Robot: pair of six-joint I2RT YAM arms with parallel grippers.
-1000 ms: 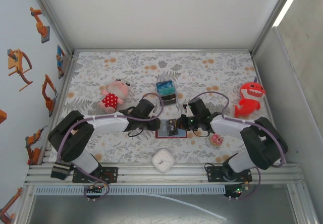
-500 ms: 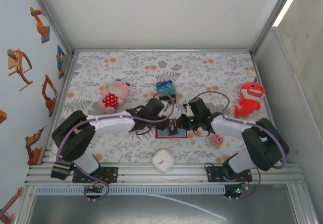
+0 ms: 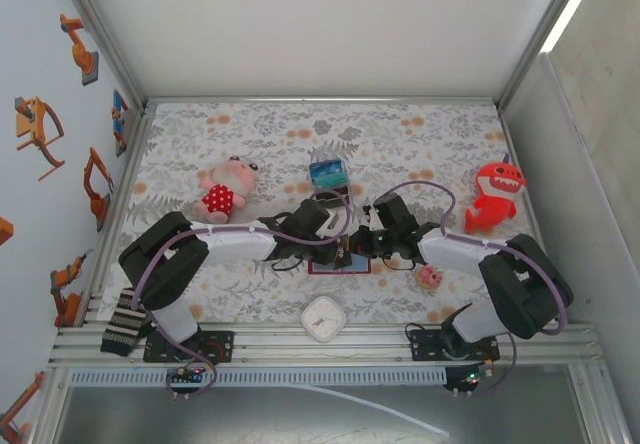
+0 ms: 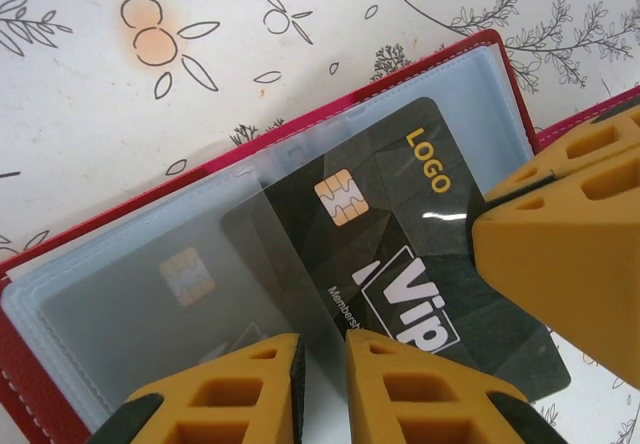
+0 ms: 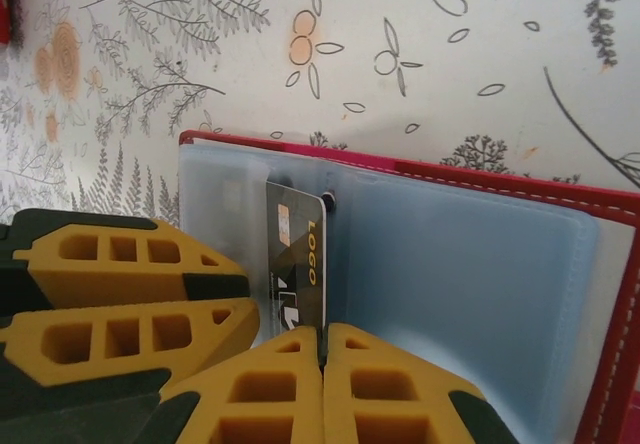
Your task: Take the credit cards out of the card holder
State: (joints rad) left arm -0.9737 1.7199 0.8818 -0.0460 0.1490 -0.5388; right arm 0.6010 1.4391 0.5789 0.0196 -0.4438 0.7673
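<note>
The dark-red card holder [image 3: 338, 265] lies open on the flowered cloth, its red edge [image 4: 300, 114] around clear blue-grey sleeves [image 5: 480, 264]. One of the credit cards, black with "LOGO" and "VIP" print [image 4: 400, 204], sticks partly out of a sleeve. My right gripper [image 5: 322, 332] is shut on that card's [image 5: 297, 254] edge; one of its fingers [image 4: 570, 254] covers the card's corner. My left gripper [image 4: 322, 342] hovers over the left half, jaws a narrow gap apart with a clear sleeve's edge between them. Another card's chip [image 4: 186, 274] shows through that sleeve. Both grippers [image 3: 335, 247] [image 3: 358, 244] meet over the holder.
A clear box with teal contents [image 3: 329, 179] stands just behind the holder. A pink plush doll [image 3: 222, 192] lies at the left and a red shark plush [image 3: 495, 196] at the right. A small pink toy [image 3: 430, 277] and a white clock [image 3: 323, 318] sit near the front.
My left arm has reached rightward onto the card holder and its jaws have narrowed. The right gripper has stayed shut in place.
</note>
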